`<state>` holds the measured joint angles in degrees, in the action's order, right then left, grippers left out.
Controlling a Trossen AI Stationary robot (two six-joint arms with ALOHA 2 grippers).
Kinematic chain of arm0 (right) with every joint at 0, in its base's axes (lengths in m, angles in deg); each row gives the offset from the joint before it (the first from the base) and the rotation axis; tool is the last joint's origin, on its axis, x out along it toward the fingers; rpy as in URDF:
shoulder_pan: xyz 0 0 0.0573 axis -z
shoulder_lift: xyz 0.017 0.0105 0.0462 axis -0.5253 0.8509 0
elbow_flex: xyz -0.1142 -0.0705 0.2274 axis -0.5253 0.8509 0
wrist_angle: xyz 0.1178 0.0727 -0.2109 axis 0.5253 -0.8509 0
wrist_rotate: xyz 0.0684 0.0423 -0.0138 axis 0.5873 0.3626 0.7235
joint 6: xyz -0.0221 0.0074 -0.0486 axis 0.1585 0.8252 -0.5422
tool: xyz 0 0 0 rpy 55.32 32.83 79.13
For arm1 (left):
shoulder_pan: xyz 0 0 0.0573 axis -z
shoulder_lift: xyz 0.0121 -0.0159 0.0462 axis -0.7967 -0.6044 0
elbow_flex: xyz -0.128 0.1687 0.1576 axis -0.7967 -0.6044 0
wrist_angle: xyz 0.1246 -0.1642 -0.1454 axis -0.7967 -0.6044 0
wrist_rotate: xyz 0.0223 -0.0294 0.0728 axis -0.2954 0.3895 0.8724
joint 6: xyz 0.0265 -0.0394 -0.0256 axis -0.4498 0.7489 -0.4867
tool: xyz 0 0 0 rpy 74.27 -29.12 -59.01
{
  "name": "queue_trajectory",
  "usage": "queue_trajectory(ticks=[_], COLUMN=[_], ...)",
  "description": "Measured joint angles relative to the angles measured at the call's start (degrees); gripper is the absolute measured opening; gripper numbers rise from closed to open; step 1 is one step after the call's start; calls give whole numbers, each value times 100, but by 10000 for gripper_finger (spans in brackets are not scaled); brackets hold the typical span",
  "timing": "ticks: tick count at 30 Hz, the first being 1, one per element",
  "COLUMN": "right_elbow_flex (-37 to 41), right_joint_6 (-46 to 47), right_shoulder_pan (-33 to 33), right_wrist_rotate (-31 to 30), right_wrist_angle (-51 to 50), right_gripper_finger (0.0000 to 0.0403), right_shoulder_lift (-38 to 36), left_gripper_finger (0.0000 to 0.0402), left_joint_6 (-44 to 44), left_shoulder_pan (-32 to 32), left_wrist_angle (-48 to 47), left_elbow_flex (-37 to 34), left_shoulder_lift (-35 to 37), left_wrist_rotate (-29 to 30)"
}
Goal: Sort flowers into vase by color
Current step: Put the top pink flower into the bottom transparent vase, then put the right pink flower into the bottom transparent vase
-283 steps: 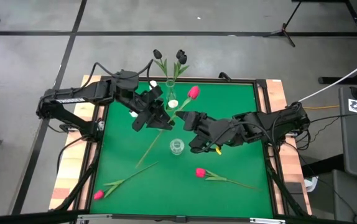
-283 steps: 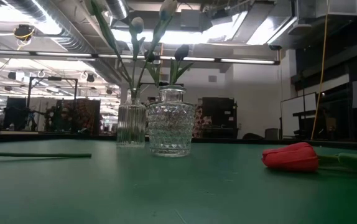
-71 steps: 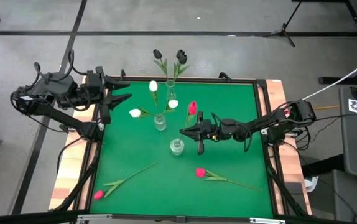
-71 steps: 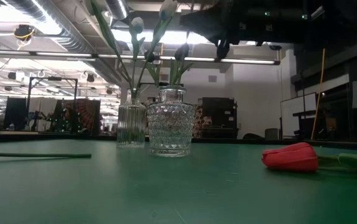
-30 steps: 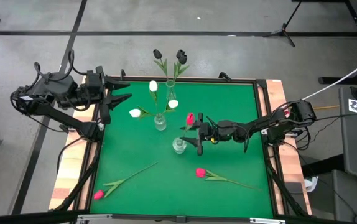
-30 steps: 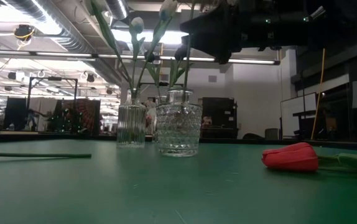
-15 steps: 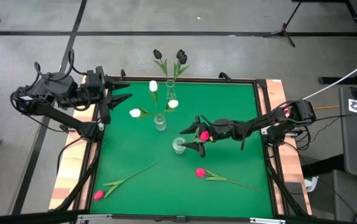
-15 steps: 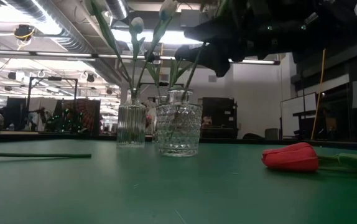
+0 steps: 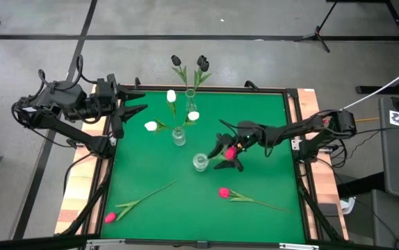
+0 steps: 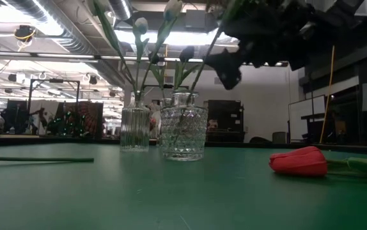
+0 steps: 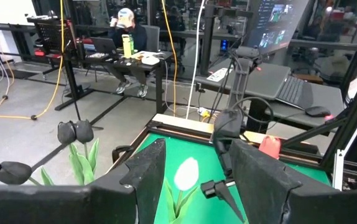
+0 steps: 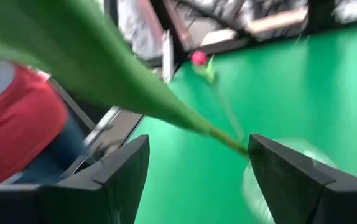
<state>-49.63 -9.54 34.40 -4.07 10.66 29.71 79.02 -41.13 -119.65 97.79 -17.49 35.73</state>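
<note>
Green felt carries everything, so read it left to right: your left gripper (image 9: 131, 101) waits spread and empty off the table's far-left corner, two pink tulips lie loose on the near felt (image 9: 110, 217) (image 9: 223, 192), and the white tulips (image 9: 171, 96) stand in the middle vase (image 9: 178, 137). Right of that, your right gripper (image 9: 228, 153) hangs with its fingers spread just over the faceted glass vase (image 9: 199, 162), where the pink tulip (image 9: 231, 152) leans steeply, its head up past your open fingers. Withdraw carelessly and, in my judgement, a finger could catch the head or leaf, dragging the stem out or tipping the vase.
</note>
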Motion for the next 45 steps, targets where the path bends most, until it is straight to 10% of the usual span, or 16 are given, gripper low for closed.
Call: queue_trajectory(ticks=[10,18,28,45], right_elbow_flex=[-1,-2,-2,-510], right_joint_6=[-376,-222,1851,3077], right_shoulder_pan=[376,-402,-3235,-4357], right_wrist_rotate=[852,-1004,-4646,-4863], right_wrist_angle=[-2908,-6088,-5671,-5189], right_gripper_finger=[273,273,273,273], right_shoulder_lift=[-1140,-2822,-2743,-622], left_gripper_finger=[178,178,178,178], left_joint_6=[0,181,131,221], left_shoulder_pan=[-1,-1,-1,1], left_wrist_angle=[-96,-349,-345,-511], left_elbow_flex=[0,0,0,2], left_shoulder_lift=[2,2,2,0], left_wrist_rotate=[-1,-1,0,-2])
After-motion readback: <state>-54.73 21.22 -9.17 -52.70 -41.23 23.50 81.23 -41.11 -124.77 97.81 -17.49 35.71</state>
